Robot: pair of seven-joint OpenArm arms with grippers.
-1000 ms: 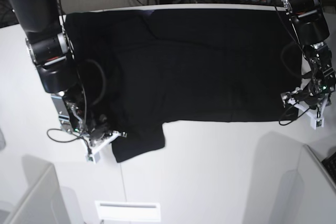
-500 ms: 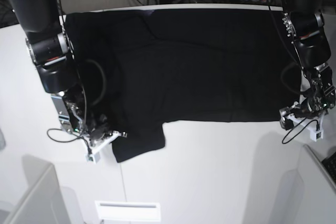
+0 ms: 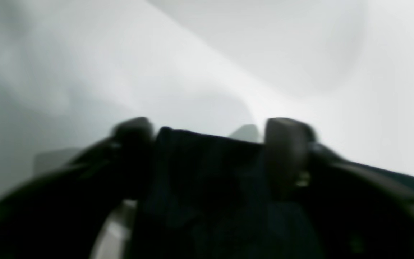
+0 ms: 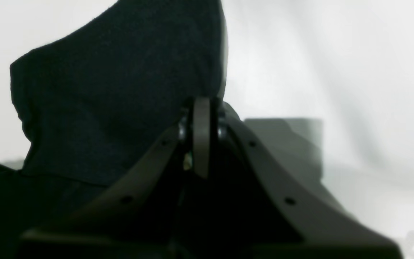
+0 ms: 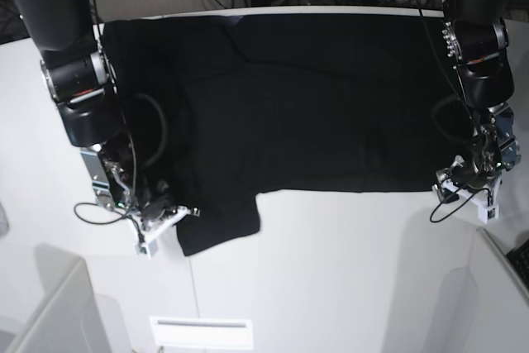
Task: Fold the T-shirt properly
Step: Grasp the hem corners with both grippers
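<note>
Two sets of fingers: right gripper pinched together on matte black T-shirt sleeve, left gripper apart around its hem, smooth white counter.

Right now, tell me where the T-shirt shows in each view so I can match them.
Base: the T-shirt spreads across the table's far half, one sleeve hanging toward the near left.
Left wrist: a black edge sits between the left end effector fingers.
Right wrist: the sleeve fills the upper left, beside the closed right end effector.
Shared landmark: the white table.
</note>
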